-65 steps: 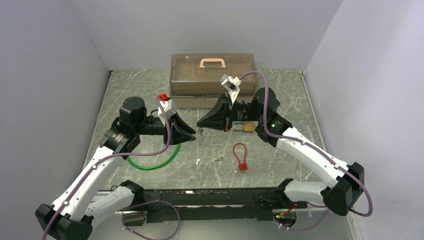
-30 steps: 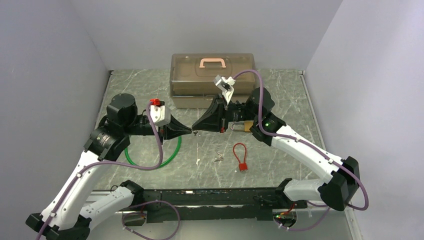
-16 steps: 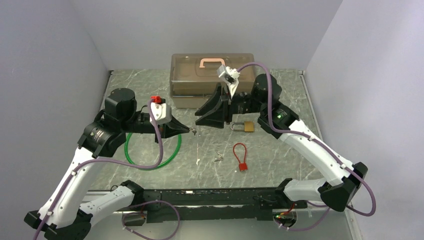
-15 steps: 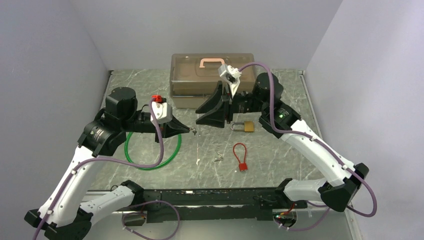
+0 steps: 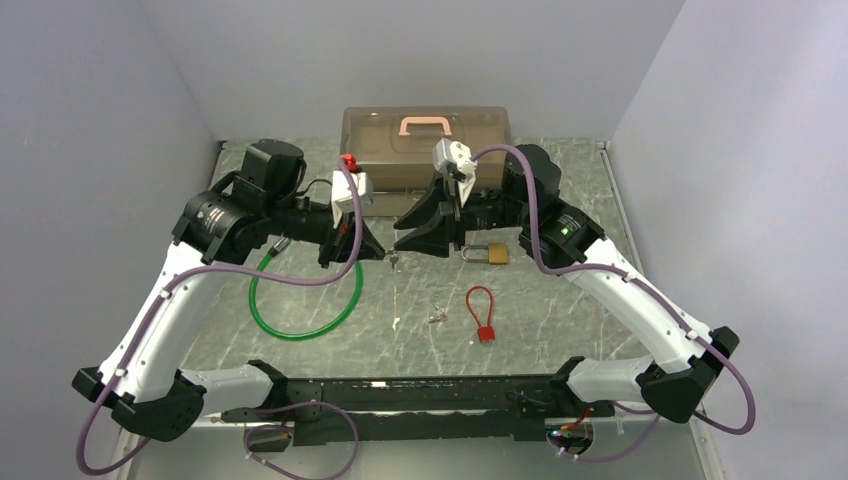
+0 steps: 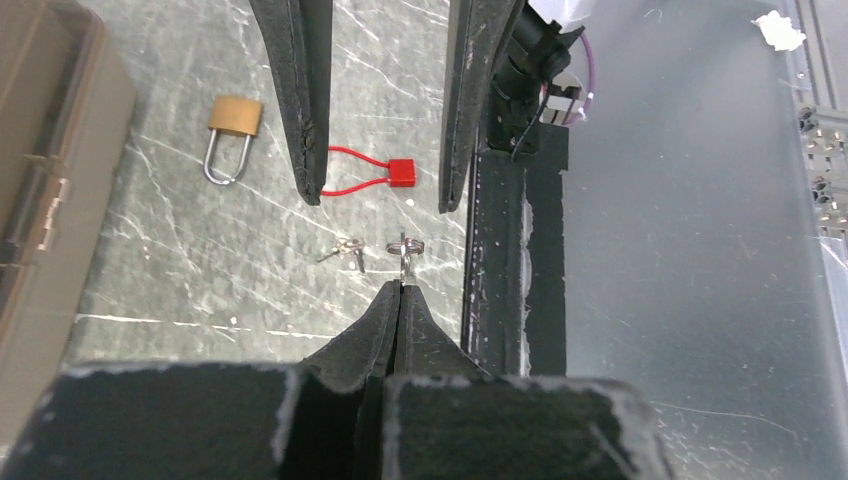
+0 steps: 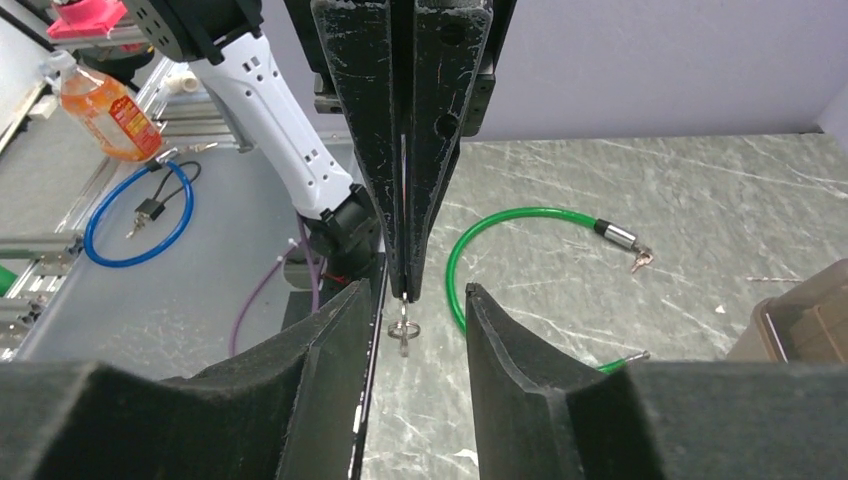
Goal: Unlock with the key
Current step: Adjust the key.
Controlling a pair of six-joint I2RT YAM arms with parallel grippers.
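Note:
My left gripper (image 5: 384,256) is shut on the key (image 5: 394,261), a tiny silver key with a small ring. In the left wrist view the key (image 6: 404,251) sticks out of the closed tips (image 6: 401,286). My right gripper (image 5: 398,232) is open and faces the left one. In the right wrist view the key (image 7: 403,331) hangs from the left gripper's tip (image 7: 403,292), just short of my right gripper's (image 7: 417,290) spread fingers without touching them. The brass padlock (image 5: 490,252) lies flat on the table behind the right gripper, and also shows in the left wrist view (image 6: 232,125).
A brown box (image 5: 425,150) with a pink handle stands at the back. A green cable loop (image 5: 305,300) lies at the left. A red wire with a square tag (image 5: 482,315) and loose small keys (image 5: 436,316) lie in the middle front. The black rail (image 5: 420,395) runs along the near edge.
My left arm has swung up and its wrist has turned. It has carried the key to just short of the right gripper's open fingertips. The right gripper has shifted slightly and opened.

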